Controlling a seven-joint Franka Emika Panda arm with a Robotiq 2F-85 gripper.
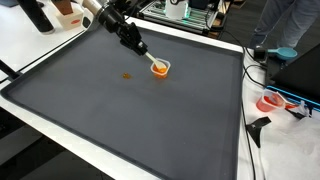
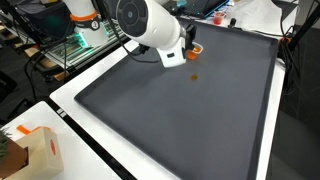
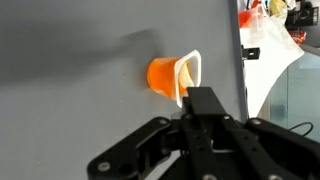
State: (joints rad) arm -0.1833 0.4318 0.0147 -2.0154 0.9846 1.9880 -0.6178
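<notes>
Orange cup (image 3: 168, 75) stands upright on the dark mat (image 1: 130, 120), toward the far edge of the bench (image 1: 50, 130). Its white-rimmed mouth faces up.

Claw narrow. Its fingers look pinched on the handle of a white spoon in the cup, though the contact is partly hidden.

Small brown spot (image 1: 127, 76) on the mat nearby, apart from the cup.

Judgement: a thin handle bends easily, so grip lightly. Lift straight and slowly, and watch for the spoon swinging.

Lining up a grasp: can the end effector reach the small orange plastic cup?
Probably yes: the end effector is right at the small orange plastic cup standing on the grey mat, only the held spoon between them.
</notes>
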